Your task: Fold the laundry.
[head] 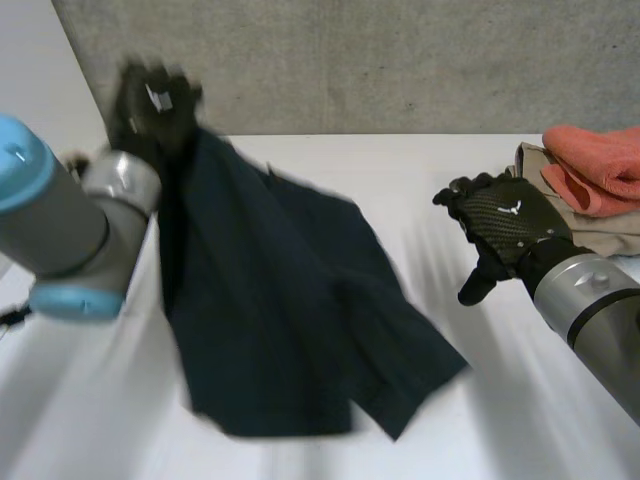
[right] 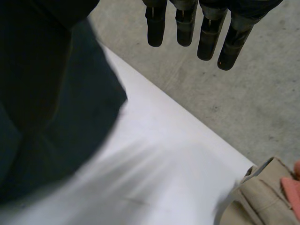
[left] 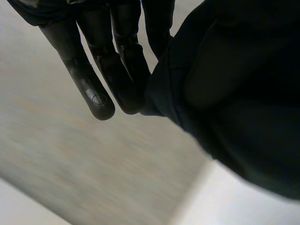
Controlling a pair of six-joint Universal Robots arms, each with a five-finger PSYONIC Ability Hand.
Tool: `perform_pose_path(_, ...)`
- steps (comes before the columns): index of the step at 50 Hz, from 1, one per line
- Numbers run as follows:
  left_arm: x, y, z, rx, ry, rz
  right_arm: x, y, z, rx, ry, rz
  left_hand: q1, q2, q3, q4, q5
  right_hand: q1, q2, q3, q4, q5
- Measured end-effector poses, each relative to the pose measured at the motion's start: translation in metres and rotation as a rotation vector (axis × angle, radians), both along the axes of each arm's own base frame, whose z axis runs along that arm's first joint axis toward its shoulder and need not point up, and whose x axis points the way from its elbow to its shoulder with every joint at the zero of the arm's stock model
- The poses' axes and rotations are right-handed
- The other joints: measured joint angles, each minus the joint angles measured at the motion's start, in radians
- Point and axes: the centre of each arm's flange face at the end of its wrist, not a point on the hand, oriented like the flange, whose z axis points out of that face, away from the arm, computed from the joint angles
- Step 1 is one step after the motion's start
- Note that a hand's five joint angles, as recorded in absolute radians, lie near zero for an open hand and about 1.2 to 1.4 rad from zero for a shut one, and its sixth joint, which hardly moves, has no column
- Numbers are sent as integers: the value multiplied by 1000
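Note:
A dark navy garment [head: 280, 310] hangs from my left hand [head: 150, 105], which is raised at the table's far left and holds the cloth by its upper edge. The lower part of the garment spreads over the white table [head: 430, 170]. In the left wrist view the cloth [left: 234, 93] bunches against the inner side of my straight fingers [left: 101, 101], pinched there. My right hand [head: 505, 225] hovers to the right of the garment, apart from it. Its fingers [right: 187, 28] are straight and hold nothing, with the garment [right: 47, 117] off to one side.
A folded salmon towel [head: 600, 165] lies on a beige cloth [head: 590, 235] at the table's far right, just behind my right hand. The beige cloth [right: 262, 197] also appears in the right wrist view. A grey concrete wall [head: 400, 60] runs behind the table.

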Motion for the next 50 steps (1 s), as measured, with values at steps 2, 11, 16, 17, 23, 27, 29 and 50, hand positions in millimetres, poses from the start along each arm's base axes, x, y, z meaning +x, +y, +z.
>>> perform_pose_path(2,-3,-6,37,-130,60,11,-1,-2,5,-15,-8,-7,0,0,1,0,0,0,0,0,0,0)
perform_pose_path(11,-61,23,81,-235,197,-275,-5,-5,8,-21,-13,-27,1,0,1,0,0,0,0,0,0,0)
perform_pose_path(16,-113,71,46,-89,215,-573,-18,-16,5,-11,-11,-86,2,0,1,1,0,0,0,0,0,0)
perform_pose_path(17,-120,80,36,-54,210,-620,-22,-19,5,-9,-11,-101,-17,-36,-35,-29,-17,0,0,0,0,0)
perform_pose_path(23,-140,110,-11,108,168,-747,-38,-32,3,-4,-11,-163,-832,-818,-793,-817,-765,0,0,0,0,0)
perform_pose_path(27,-141,123,-34,201,128,-768,-49,-42,5,-11,-13,-202,-905,-959,-955,-969,-914,0,0,0,0,0)
perform_pose_path(29,-137,127,-33,226,118,-755,-52,-46,8,-23,-13,-208,-905,-959,-955,-969,-914,0,0,0,0,0)
perform_pose_path(50,17,169,-34,520,36,-66,-6,-1,-22,138,214,258,-350,-420,-418,-427,-375,158,191,219,192,167)
